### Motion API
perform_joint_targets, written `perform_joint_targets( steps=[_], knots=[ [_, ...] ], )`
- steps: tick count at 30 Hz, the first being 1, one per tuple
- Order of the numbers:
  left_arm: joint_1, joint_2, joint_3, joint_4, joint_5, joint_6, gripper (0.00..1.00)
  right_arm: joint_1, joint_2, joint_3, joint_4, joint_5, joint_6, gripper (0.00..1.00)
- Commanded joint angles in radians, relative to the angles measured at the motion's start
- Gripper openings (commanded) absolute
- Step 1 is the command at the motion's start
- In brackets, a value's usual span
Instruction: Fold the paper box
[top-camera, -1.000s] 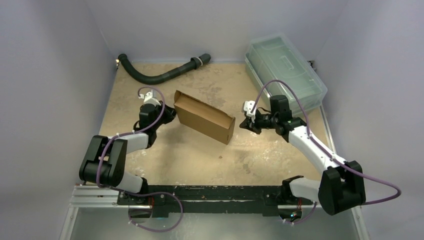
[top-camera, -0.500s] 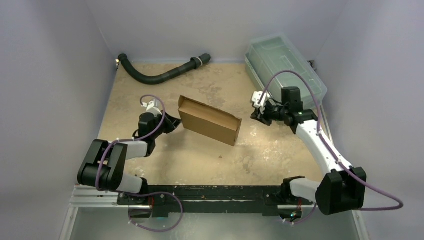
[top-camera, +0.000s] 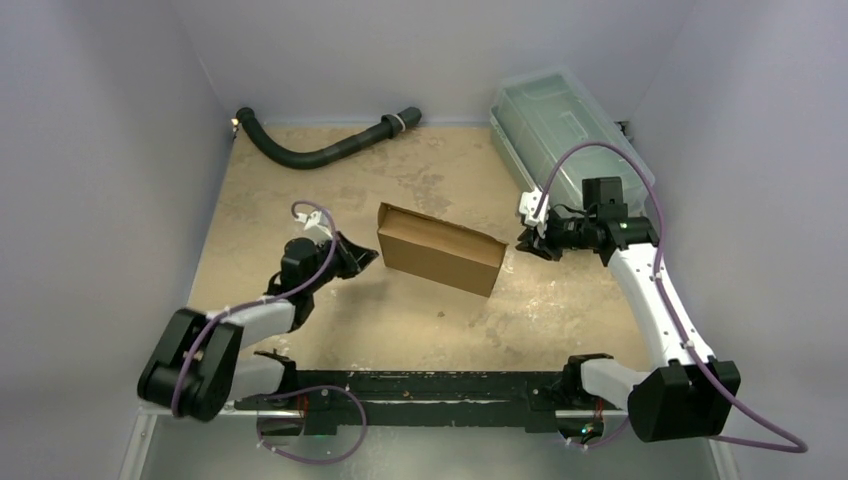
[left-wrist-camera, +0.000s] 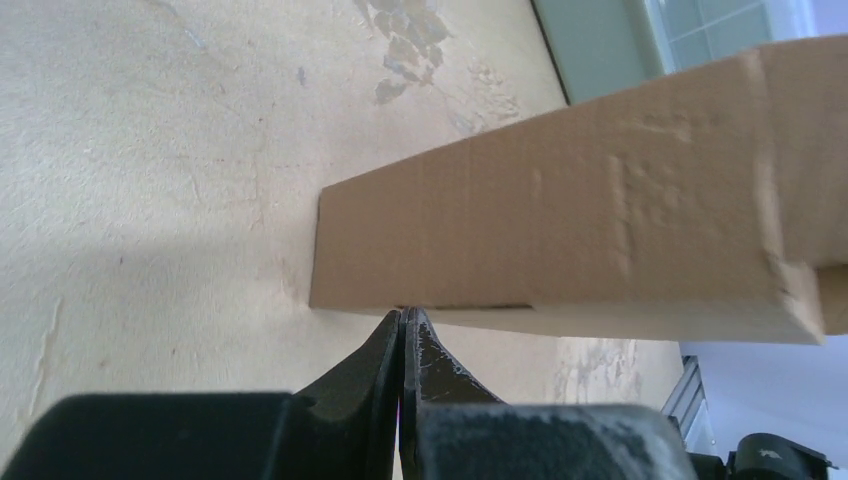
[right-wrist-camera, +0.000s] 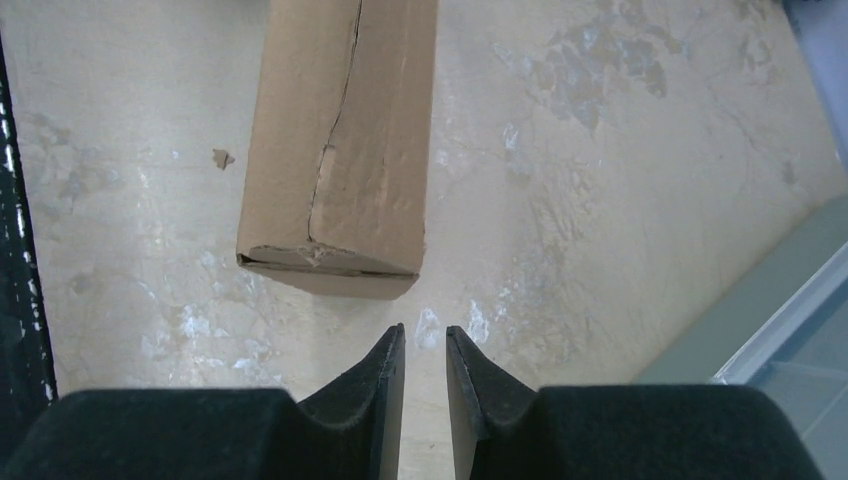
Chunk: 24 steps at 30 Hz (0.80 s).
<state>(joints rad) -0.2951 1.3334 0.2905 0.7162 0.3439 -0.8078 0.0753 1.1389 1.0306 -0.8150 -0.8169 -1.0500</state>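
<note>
The paper box (top-camera: 440, 262) lies on the table (top-camera: 400, 330), squarely between the two grippers. The left gripper (top-camera: 368, 258) sits at the box's left end, its tips right up at the lower edge. They may be touching, but the wrist view is too close to say. On the other side, the right gripper (top-camera: 527, 243) is just off the box's right end, with a strip of table between them. Behind the right gripper, along the far right wall, sits the bin (top-camera: 570, 130). Well beyond the left gripper, the hose (top-camera: 310, 158) runs along the back edge of the table.
</note>
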Motion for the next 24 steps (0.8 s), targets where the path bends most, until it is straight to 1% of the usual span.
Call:
perform_joint_targets(
  steps=[1,5,8,9,13,17,21,24],
  knots=[
    [-0.003,-0.24,-0.041,-0.144,-0.103,-0.006,0.0,-0.005,-0.045,-0.026,-0.042,0.05,0.023,0.24],
    [-0.001,-0.474,-0.035,-0.35,-0.179,0.0,0.0,-0.005,-0.133,-0.17,0.081,0.048,0.126,0.23],
    [-0.001,-0.608,-0.015,-0.47,-0.167,-0.004,0.0,-0.003,-0.152,-0.222,0.195,0.024,0.235,0.21],
    [-0.001,-0.639,-0.01,-0.497,-0.152,-0.004,0.02,-0.003,-0.151,-0.224,0.22,0.023,0.264,0.21],
    [-0.001,-0.697,0.014,-0.591,-0.083,0.007,0.08,-0.001,-0.118,-0.215,0.308,0.028,0.367,0.2],
    [-0.001,-0.72,0.005,-0.598,-0.016,-0.011,0.08,0.017,-0.085,-0.211,0.355,0.015,0.426,0.19],
    [-0.001,-0.748,0.005,-0.606,-0.002,-0.029,0.09,0.059,-0.063,-0.206,0.378,0.029,0.461,0.18],
    [-0.001,-0.767,0.01,-0.615,-0.011,-0.047,0.13,0.092,-0.043,-0.191,0.391,0.043,0.486,0.18]
  ],
)
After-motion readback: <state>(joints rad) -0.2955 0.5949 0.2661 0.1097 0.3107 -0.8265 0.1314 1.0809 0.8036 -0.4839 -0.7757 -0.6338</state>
